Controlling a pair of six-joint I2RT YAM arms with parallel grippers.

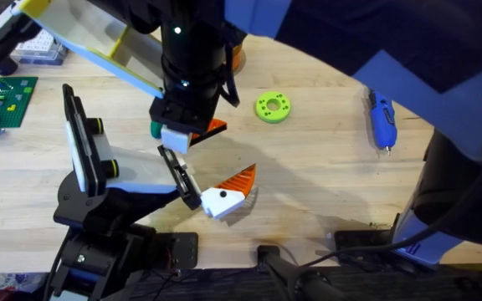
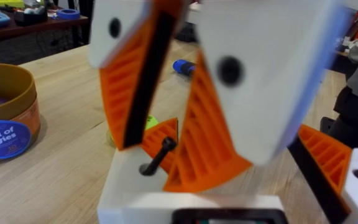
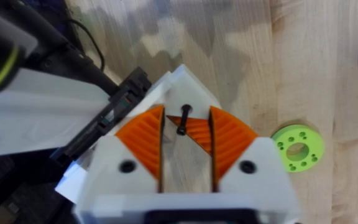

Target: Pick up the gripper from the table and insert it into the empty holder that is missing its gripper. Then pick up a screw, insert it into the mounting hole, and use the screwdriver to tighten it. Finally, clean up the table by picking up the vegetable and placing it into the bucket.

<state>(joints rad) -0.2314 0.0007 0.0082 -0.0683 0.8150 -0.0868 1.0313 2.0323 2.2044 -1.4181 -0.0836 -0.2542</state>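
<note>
Screw [image 3: 183,119], slim, light and easily dropped, is seen half-seated in the white part [image 3: 185,87]; right gripper [image 3: 186,134] is parted around it, best pinched at the head.

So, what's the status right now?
Right gripper open around the screw. Screw tilted in its hole. Screwdriver lying apart on the table.

Blue screwdriver [image 1: 382,119], lime-green ring [image 1: 273,107], black screw [image 3: 183,120], orange ribbed pads [image 3: 143,135] on white fingers.
</note>
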